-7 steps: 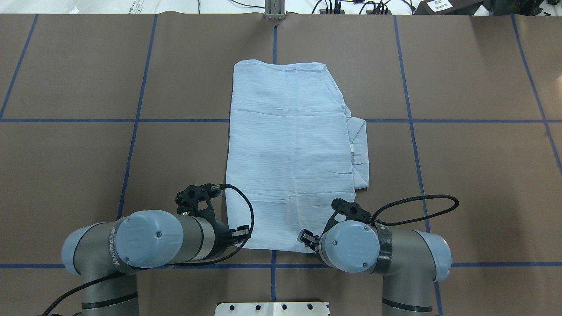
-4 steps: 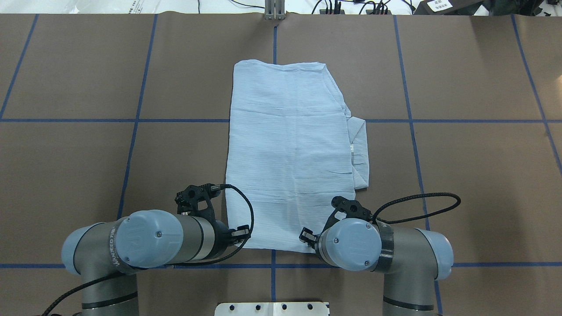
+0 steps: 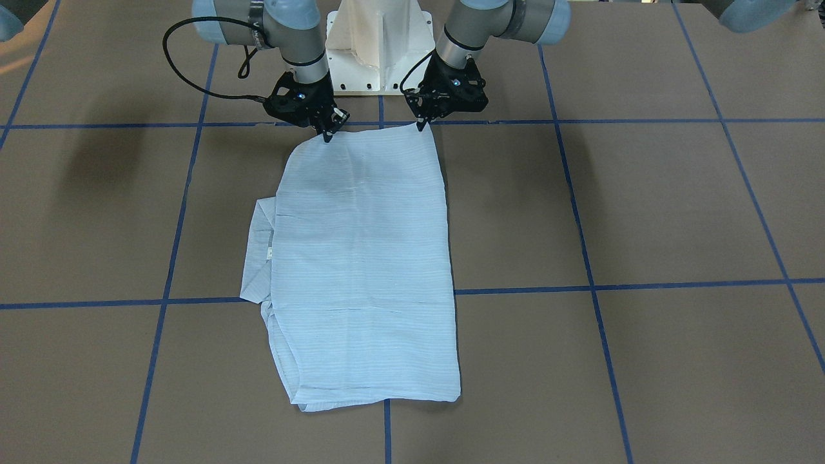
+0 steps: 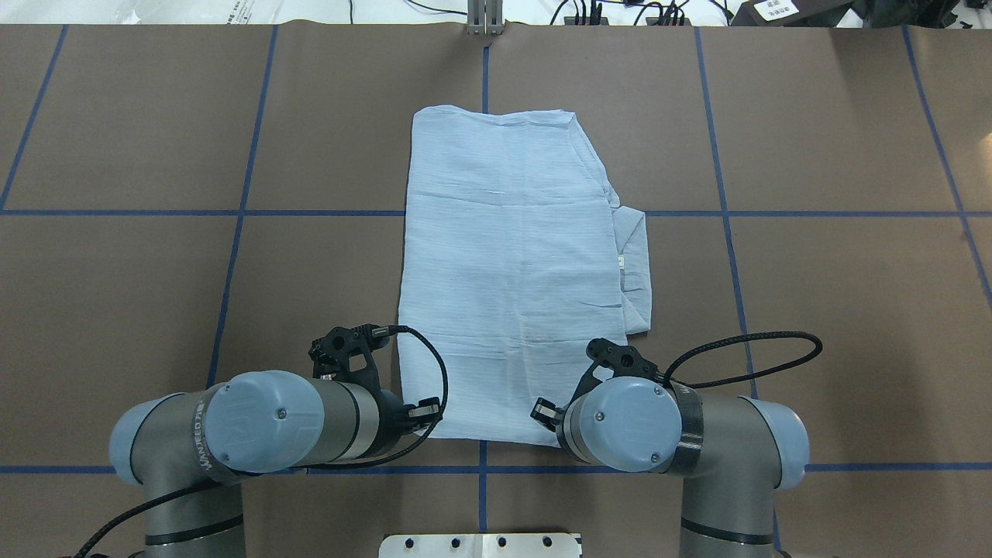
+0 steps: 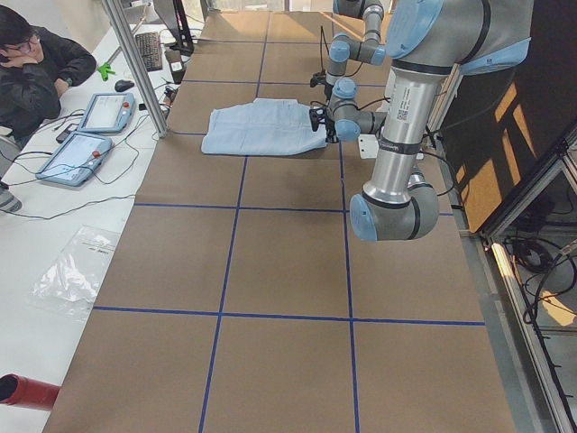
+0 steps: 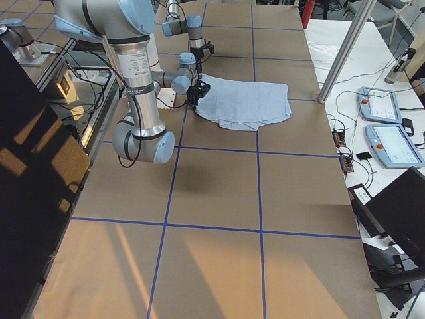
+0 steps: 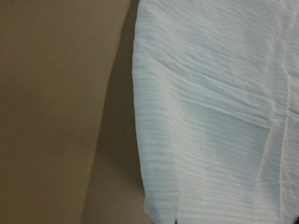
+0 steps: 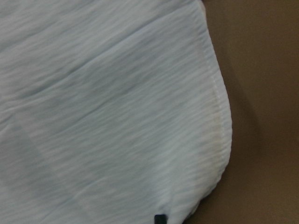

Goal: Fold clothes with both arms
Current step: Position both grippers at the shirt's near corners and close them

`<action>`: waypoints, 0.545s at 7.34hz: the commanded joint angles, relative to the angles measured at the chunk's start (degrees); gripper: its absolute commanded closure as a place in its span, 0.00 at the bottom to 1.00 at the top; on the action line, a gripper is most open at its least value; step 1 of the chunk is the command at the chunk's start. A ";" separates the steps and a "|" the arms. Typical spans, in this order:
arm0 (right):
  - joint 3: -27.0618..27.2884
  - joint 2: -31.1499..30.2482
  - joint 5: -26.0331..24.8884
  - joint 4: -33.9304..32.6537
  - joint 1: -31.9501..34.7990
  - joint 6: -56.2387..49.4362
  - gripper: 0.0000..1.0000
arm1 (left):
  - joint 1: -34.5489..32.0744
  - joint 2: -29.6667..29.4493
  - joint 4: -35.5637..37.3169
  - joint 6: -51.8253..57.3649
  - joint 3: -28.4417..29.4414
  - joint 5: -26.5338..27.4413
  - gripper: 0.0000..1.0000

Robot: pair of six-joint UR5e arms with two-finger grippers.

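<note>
At the near hem of the shirt (image 3: 361, 258), left hand (image 3: 422, 125) pinches a corner and right hand (image 3: 327, 133) is still closing on the other; best then lift both evenly, keeping it taut.

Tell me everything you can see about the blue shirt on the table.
The shirt is thin, light-blue, finely striped cloth. It is folded into a long rectangle, lightly creased, and lies flat on the brown table. An under layer sticks out past its edge on the robot's right side. The left pincer seems to pinch one corner of the edge nearest the robot, and the right pincer is still closing on the other. Nothing else touches it.
</note>
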 commanded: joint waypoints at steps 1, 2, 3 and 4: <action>0.34 0.25 0.05 0.08 0.48 0.24 1.00 | 0.00 0.00 -0.09 0.00 0.03 -0.07 1.00; 1.56 0.51 -0.03 0.17 1.01 1.03 1.00 | -0.09 -0.09 -0.09 0.00 -0.32 -0.07 1.00; 2.70 0.43 0.23 0.25 1.53 0.95 1.00 | -0.26 -0.09 0.00 0.00 -1.28 -0.16 1.00; 4.37 -0.09 0.92 0.43 1.71 0.86 1.00 | -0.35 0.35 0.26 0.00 -3.38 -0.07 1.00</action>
